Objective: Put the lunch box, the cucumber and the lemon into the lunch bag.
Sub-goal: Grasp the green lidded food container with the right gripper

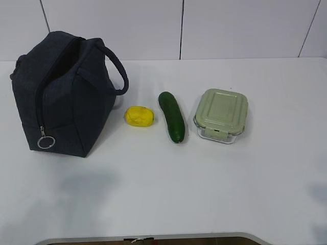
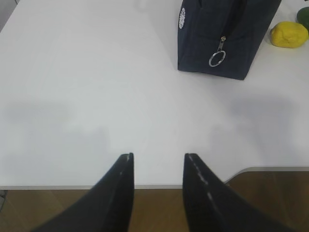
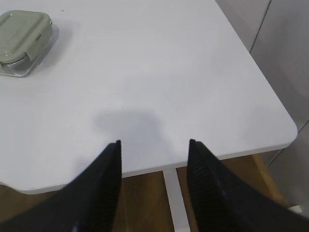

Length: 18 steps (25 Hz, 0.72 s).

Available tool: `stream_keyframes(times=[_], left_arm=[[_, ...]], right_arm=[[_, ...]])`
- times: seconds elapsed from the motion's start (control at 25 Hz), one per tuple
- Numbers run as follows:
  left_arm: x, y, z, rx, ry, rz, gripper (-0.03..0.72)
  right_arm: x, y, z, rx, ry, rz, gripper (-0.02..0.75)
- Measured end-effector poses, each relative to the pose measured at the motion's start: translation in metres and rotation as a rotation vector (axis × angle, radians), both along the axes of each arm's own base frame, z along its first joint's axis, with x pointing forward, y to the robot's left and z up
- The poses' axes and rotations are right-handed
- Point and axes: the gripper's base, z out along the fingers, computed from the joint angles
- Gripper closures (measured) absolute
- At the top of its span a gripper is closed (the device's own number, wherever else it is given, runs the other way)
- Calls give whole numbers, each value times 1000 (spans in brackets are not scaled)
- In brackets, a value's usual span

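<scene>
A: Where did everything sit on the white table [image 1: 214, 184]?

B: The navy lunch bag [image 1: 66, 102] stood upright at the left, its top zipper undone, the mouth gaping and the metal ring pull [image 1: 45, 142] hanging low on the front. Just right of it lay the lemon [image 1: 139, 116], then the cucumber [image 1: 171, 116] with one end toward the camera, then the glass lunch box [image 1: 221, 115] with its sage-green lid on. All three lay apart from each other and outside the bag.

A: And the arms?

B: Neither showed in the exterior view. The left gripper [image 2: 157, 166] hung over the table's near edge, jaws spread with nothing between them, well short of the bag. The right gripper [image 3: 154, 150] was likewise parted and empty above the near right edge, the lunch box far off at its upper left.
</scene>
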Motion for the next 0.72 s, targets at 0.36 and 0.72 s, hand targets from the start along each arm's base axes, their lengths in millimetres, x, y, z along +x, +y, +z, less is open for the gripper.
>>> stream_keyframes(times=[0.36, 0.72], left_arm=[[0, 0, 0, 0, 0, 0, 446], [0, 0, 0, 0, 0, 0, 446]], right_arm=[[0, 0, 0, 0, 0, 0, 371], [-1, 4, 4, 39, -18, 26, 371]])
